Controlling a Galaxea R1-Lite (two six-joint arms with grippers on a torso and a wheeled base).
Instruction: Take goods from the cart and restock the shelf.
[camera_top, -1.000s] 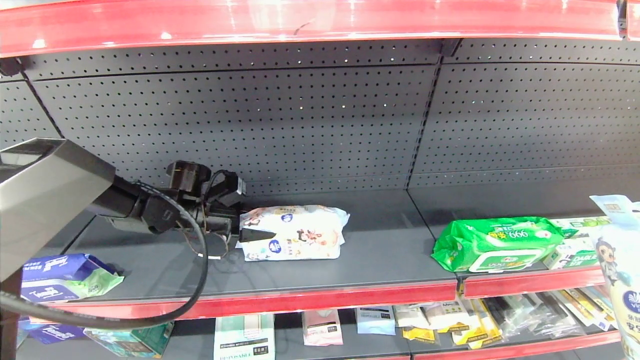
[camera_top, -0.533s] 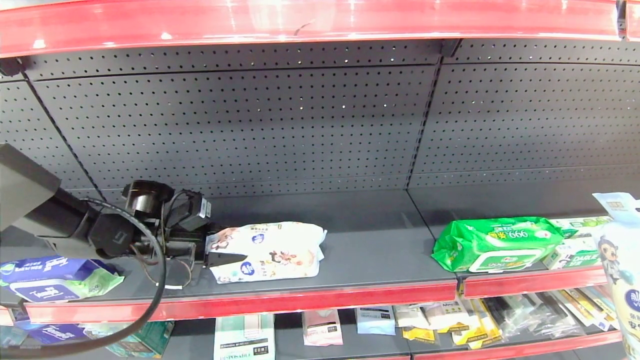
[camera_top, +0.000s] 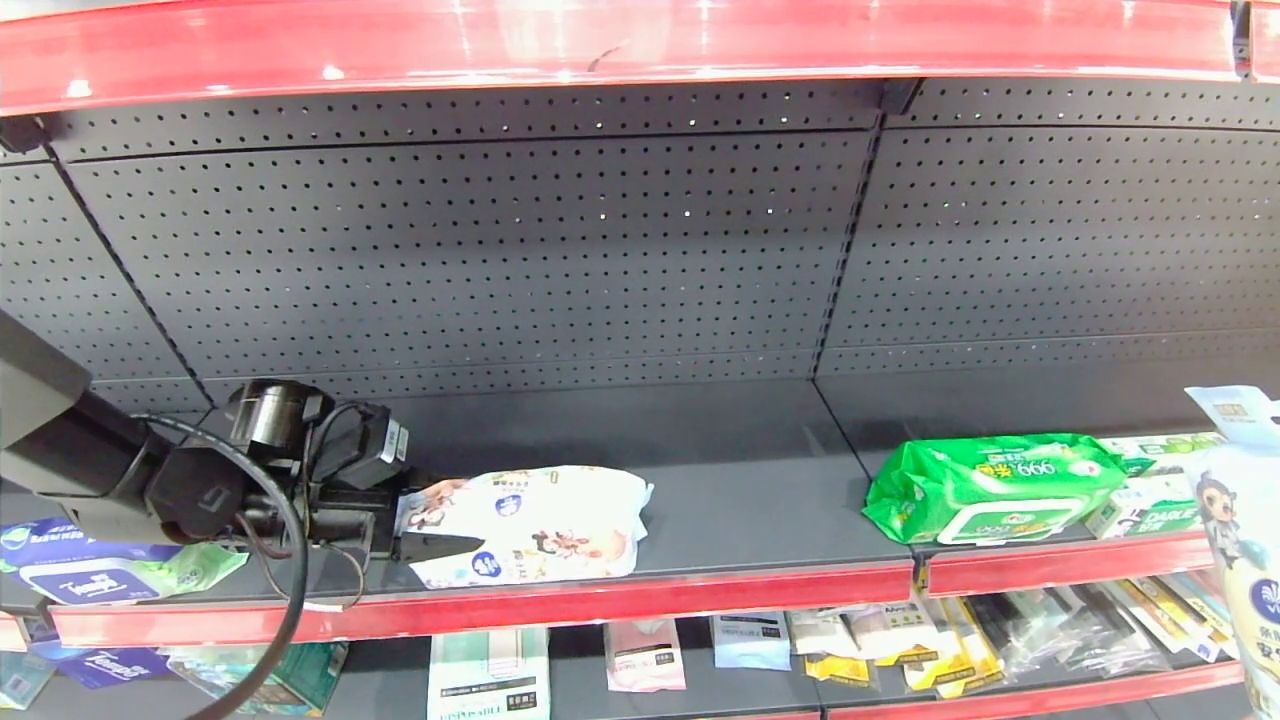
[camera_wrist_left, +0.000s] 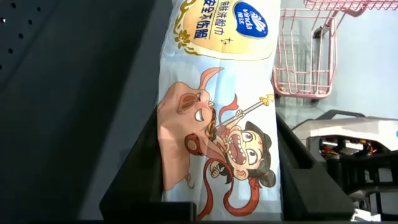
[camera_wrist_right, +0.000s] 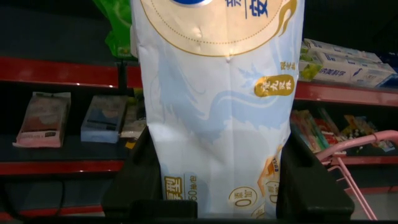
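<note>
Head view first: the wipes pack (camera_top: 530, 525) lies flat on the shelf (camera_top: 740, 490), left of centre and right up against the red front lip. The left pincer (camera_top: 440, 530) is clamped on the pack's left end, and the left wrist view shows the cartoon print squeezed between both black fingers. Over on the far right, a tall white pouch (camera_wrist_right: 217, 93) hangs upright in front of the shelf's right bay, with the right pincer (camera_wrist_right: 217, 186) closed tight around its lower part. In that bay a green pack (camera_top: 990, 485) lies near the front edge, touching a box (camera_top: 1150, 505) on its right. A blue pack (camera_top: 110, 565) sits at the shelf's far left, under the left arm. A pink cart (camera_wrist_left: 305, 56) stands behind.
</note>
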